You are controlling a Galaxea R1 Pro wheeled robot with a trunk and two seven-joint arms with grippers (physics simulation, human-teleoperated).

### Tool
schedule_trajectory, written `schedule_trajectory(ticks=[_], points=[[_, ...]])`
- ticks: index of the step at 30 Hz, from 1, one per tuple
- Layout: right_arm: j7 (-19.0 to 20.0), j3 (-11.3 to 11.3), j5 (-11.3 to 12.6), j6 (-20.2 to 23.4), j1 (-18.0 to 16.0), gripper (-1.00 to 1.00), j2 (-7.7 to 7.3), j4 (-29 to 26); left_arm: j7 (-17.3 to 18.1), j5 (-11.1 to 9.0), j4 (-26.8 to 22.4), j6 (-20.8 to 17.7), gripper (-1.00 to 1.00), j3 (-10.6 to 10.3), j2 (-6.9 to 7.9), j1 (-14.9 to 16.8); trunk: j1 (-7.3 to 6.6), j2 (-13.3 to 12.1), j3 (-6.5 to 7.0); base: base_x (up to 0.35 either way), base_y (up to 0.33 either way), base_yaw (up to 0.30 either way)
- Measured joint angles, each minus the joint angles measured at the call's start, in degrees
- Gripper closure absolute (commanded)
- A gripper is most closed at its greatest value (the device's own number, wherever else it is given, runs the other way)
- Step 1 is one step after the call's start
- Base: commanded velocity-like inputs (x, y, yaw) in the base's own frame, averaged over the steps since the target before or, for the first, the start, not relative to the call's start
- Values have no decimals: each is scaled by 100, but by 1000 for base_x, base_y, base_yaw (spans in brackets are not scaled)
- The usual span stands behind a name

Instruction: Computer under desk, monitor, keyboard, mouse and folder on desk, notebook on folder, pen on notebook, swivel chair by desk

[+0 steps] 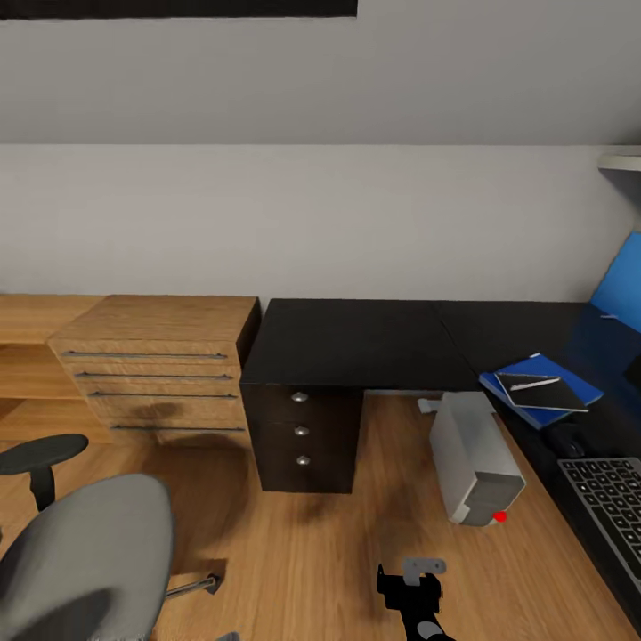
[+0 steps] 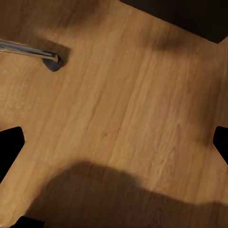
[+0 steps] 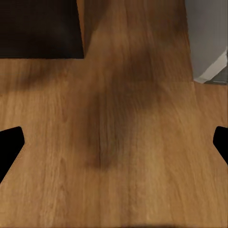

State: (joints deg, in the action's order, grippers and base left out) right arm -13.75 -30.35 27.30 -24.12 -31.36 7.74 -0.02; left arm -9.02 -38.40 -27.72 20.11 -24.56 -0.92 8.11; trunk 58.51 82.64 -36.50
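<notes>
Nearest, the grey swivel chair (image 1: 85,556) stands well apart from the desk (image 1: 356,343); folder (image 1: 541,378), notebook (image 1: 539,392) and pen (image 1: 534,384) look stacked, so the chair seems the remaining step; both grippers' fingers are spread wide over bare floor (image 2: 123,109), holding nothing.

Left gripper (image 2: 114,142): black fingers spread wide, holding nothing.
Right gripper (image 3: 114,145): likewise parted (black fingertips at the frame edges), pointing down.
</notes>
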Motion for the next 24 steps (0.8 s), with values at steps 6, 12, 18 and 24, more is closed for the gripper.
schedule_trajectory(ticks=[6,12,18,24], points=[[0,0,0,0,0,-100,-2,0,1,0,5,5,-100,-85,-12,0,132,241,-108,0,0,262],[0,6,-3,-1,0,-100,-8,0,-14,-8,24,8,-100,-594,-4,-1,264,481,-216,0,0,262],[-4,10,-3,-2,0,-100,-12,-4,-8,-9,28,3,-100,-736,-1,-1,308,563,-252,0,0,247],[-8,16,12,-2,1,-100,-48,-10,24,-10,122,3,-100,-774,18,0,308,563,-252,0,0,59]])
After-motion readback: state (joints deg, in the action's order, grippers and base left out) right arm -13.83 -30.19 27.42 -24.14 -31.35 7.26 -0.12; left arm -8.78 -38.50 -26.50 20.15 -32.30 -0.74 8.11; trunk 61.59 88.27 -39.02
